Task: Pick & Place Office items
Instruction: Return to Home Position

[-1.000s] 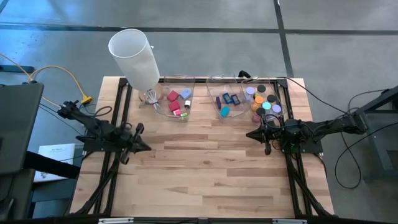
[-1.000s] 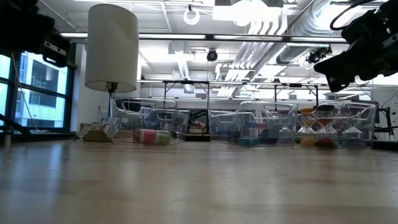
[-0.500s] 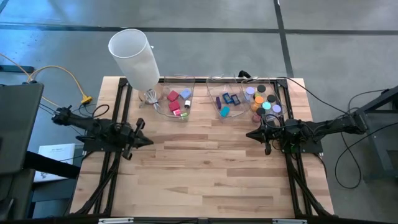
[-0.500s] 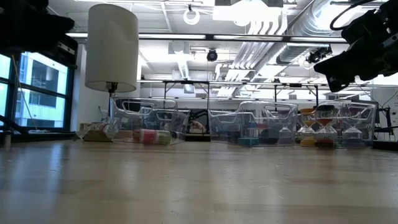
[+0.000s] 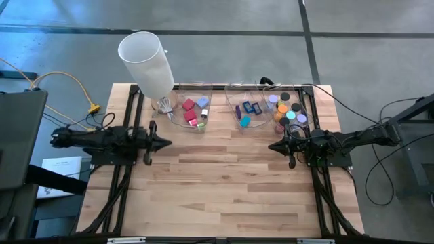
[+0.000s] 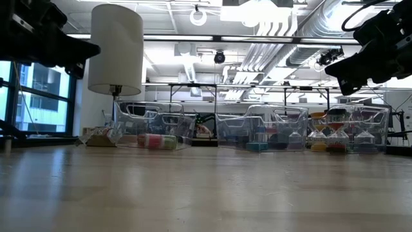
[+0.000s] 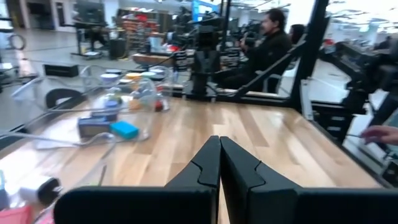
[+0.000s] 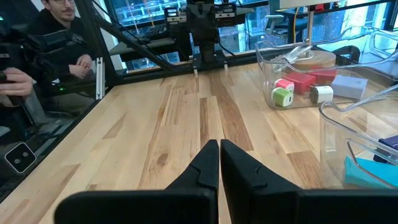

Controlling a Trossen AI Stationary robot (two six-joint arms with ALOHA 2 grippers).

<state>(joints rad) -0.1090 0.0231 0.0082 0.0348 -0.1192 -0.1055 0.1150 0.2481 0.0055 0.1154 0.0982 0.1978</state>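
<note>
The office items lie in three clear bins along the table's far edge: red, pink and lavender blocks (image 5: pixel 191 110) in the left bin, dark blue and teal flat pieces (image 5: pixel 248 112) in the middle one, round discs (image 5: pixel 288 108) in the right one. My left gripper (image 5: pixel 167 143) is shut and holds nothing; it hovers level at the table's left side and points toward the right. My right gripper (image 5: pixel 271 146) is shut and holds nothing; it hovers at the right side, pointing left. In the wrist views both pairs of fingers (image 7: pixel 219 163) (image 8: pixel 219 163) meet over bare wood.
A tall white cylinder (image 5: pixel 146 62) stands at the far left corner, beside the left bin. Black frame rails (image 5: pixel 125 176) run along the table's left and right sides. Bare wood (image 5: pixel 224 183) spreads over the middle and near part. People sit beyond the table's ends.
My left gripper has swung toward the table's far edge, turning from a slant toward the near side until it points straight across the table to the right. It has stayed shut.
</note>
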